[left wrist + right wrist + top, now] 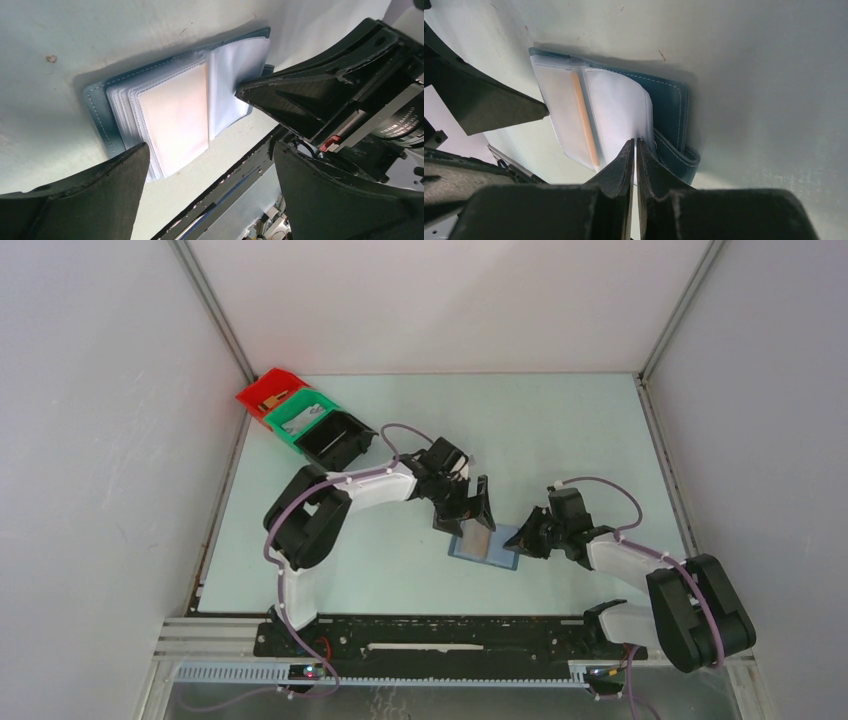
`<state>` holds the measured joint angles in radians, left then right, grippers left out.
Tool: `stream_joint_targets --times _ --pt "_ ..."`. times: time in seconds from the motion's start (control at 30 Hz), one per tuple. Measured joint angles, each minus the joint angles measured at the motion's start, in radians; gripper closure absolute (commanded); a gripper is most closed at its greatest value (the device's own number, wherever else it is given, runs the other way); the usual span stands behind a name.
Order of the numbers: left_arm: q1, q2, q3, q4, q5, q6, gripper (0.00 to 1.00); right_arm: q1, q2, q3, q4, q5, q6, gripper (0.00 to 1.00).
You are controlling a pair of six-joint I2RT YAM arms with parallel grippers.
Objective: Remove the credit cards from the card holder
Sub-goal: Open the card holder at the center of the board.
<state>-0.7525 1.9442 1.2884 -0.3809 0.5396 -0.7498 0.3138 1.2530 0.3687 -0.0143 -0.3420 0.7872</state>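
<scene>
While the right claw (635, 142) pinches a clear sleeve (616, 105) of the open card holder (671, 100), the left claw (211, 147) hovers wide, ready to extract. Next it must nip the edge of the pale card (175, 115).

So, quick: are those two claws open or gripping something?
Left gripper: open, holding nothing, above the card holder.
Right gripper: closed, pinching a clear sleeve of the holder.

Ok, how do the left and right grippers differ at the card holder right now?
The left gripper has its jaws spread wide; the right gripper is closed to a thin slit. The left gripper holds nothing and hovers over the tan card, while the right gripper pinches the edge of a clear sleeve. Both are down at the open card holder on the table.
</scene>
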Motion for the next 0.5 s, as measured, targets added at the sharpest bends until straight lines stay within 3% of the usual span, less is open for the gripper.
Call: stream_joint_targets --times 0.5 --pt "-0.034 0.013 0.036 -0.028 -0.031 0.009 0.00 -0.007 -0.021 0.000 -0.023 0.019 -0.006 0.87"
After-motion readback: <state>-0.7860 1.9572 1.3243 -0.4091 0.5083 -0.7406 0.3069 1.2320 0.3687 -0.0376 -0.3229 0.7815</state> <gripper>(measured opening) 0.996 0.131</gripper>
